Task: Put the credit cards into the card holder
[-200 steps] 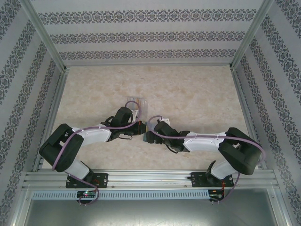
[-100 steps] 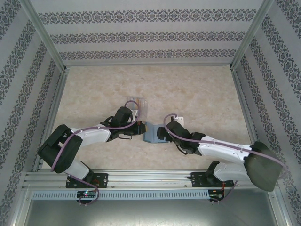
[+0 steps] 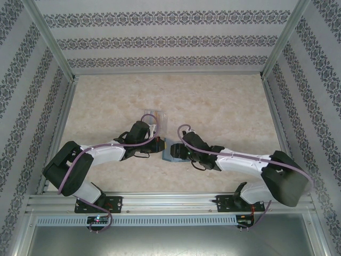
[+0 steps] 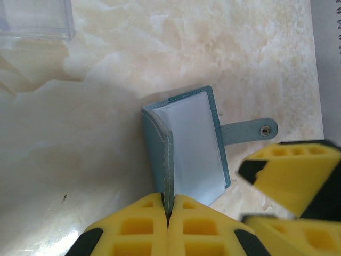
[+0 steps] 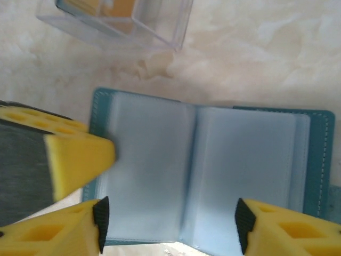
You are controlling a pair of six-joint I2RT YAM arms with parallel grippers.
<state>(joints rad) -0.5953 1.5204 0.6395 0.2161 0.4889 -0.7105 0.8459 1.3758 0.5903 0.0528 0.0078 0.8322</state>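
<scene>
The left claw (image 4: 168,213) pinches one cover of the card holder (image 4: 194,144), which lies open on the surface (image 4: 96,138) between the arms. The right claw (image 5: 169,226) hangs spread wide over its grey-blue pockets.

The right arm (image 3: 240,160) is folding back inward. Its elbow (image 3: 285,182), which was pushed out low toward the right wall half a second ago, is drawing up and to the left. The right gripper (image 3: 180,152) is sliding left again, over the card holder (image 3: 170,157), though it is hiding less of the teal cover than one second ago.
</scene>
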